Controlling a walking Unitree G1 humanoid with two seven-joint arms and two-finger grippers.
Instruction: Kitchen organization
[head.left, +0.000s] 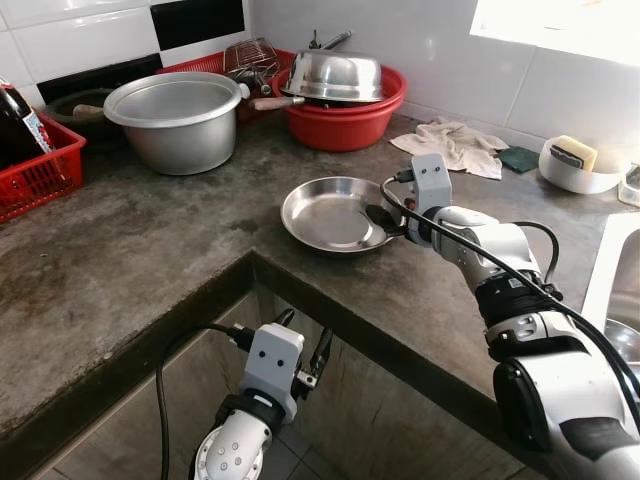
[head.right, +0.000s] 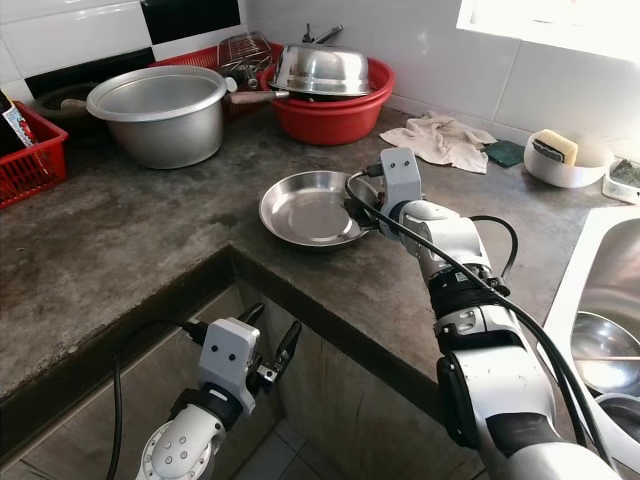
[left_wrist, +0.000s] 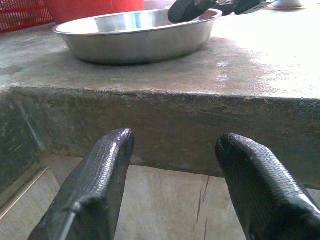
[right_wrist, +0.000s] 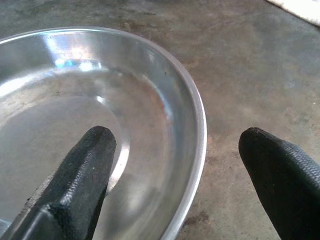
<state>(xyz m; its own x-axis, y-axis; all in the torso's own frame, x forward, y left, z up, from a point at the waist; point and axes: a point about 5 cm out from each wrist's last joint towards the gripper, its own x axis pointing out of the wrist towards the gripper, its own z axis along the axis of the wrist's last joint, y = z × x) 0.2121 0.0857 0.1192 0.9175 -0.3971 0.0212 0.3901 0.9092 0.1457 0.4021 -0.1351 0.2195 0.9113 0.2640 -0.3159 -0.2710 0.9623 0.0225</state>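
Steel plate (head.left: 333, 213), shallow and empty, sits flat on the grey concrete counter (head.left: 130, 250), near its inner corner edge. Right gripper (right_wrist: 185, 165) is at the plate's near-right rim, fingers spread wide, straddling the rim: one finger over the inside of the dish, the other outside over bare counter. Nothing gripped yet; can't tell if the fingers touch the metal.

Step in hand, by my read: setting up a rim pinch to pick the plate up. Next move calls for lowering slightly so the rim sits between the pads, then closing firmly. The rim is thin and slick, so a shallow bite could slip or tip the plate.

Behind the plate: red basin (head.left: 345, 120) holding an upturned steel bowl (head.left: 333, 73); behind-left, a big aluminium pot (head.left: 178, 118). Far left of the plate, a red crate (head.left: 40, 170). Right-behind the plate, a crumpled cloth (head.left: 455, 145), then a white tub with a sponge (head.left: 575, 165). A sink (head.right: 600, 320) lies right of the plate, likely drop-off but unsure.

Left gripper (left_wrist: 172, 185) hangs below the counter edge in front of the plate, fingers apart, empty, idle.
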